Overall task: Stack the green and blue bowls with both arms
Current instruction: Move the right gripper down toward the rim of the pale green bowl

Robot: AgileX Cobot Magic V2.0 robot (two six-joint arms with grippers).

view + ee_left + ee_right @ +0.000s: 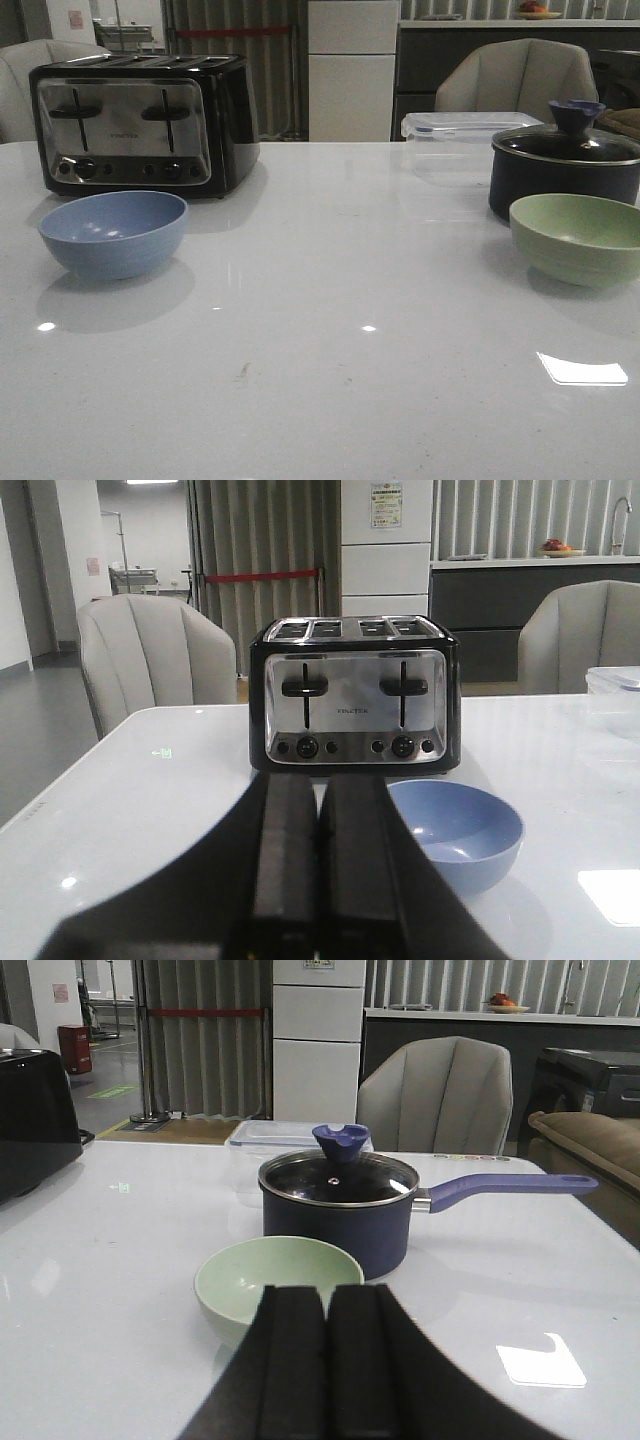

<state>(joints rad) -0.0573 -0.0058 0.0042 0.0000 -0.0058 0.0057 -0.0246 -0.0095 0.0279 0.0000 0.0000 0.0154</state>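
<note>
The dusty blue bowl (113, 232) sits upright and empty on the white table at the left, in front of the toaster. The pale green bowl (577, 237) sits upright and empty at the right, in front of the navy pot. Neither gripper shows in the front view. In the left wrist view my left gripper (318, 782) is shut and empty, and the blue bowl (458, 833) lies just beyond it to one side. In the right wrist view my right gripper (327, 1293) is shut and empty, with the green bowl (270, 1278) right past its tips.
A black and chrome toaster (135, 120) stands at the back left. A dark navy pot with a glass lid (565, 167) stands behind the green bowl, its handle (505, 1187) pointing sideways. A clear plastic box (462, 145) is behind the pot. Grey chairs stand beyond the table.
</note>
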